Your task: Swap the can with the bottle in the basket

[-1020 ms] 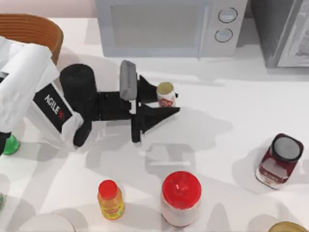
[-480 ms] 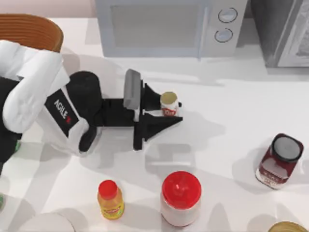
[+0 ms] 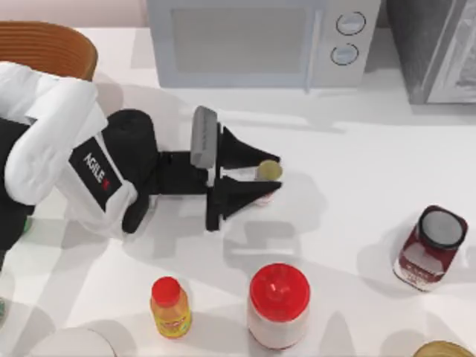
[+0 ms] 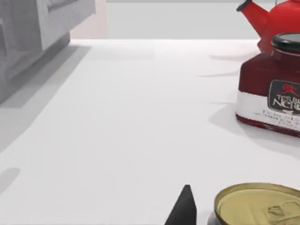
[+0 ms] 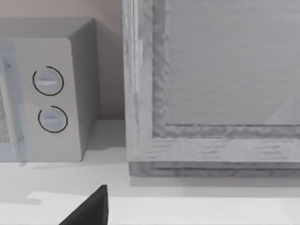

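Since the earlier frame, left gripper has opened its fingers around the can at mid-table. Open white table lies rightward; basket occupies the far-left corner.

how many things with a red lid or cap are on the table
2. The yellow bottle with a red cap stands near the front edge, left of centre; the big white jar with a red lid is just right of it. More may sit outside the top view.
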`<move>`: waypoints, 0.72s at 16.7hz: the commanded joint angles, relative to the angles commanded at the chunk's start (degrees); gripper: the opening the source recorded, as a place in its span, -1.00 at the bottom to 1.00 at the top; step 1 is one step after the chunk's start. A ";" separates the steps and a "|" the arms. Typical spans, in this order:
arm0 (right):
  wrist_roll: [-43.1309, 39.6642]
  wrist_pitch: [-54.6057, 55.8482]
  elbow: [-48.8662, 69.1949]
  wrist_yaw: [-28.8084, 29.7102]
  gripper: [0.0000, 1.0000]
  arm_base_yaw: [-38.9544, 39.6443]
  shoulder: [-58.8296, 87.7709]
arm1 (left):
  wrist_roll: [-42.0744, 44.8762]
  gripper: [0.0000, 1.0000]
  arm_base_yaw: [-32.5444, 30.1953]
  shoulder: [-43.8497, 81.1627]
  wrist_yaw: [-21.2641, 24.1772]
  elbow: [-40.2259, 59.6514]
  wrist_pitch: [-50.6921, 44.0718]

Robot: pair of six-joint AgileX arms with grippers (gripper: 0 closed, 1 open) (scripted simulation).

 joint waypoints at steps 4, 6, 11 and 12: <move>0.00 0.00 0.00 0.00 1.00 0.00 0.00 | 0.00 0.96 0.00 0.00 0.00 0.00 0.00; 0.00 0.00 0.00 0.00 1.00 0.00 0.00 | 0.00 1.00 0.00 0.00 0.00 0.00 0.00; 0.00 0.00 0.00 0.00 1.00 0.00 0.00 | 0.00 1.00 0.00 0.00 0.00 0.00 0.00; 0.00 0.00 0.00 0.00 1.00 0.00 0.00 | 0.00 1.00 0.00 0.00 0.00 0.00 0.00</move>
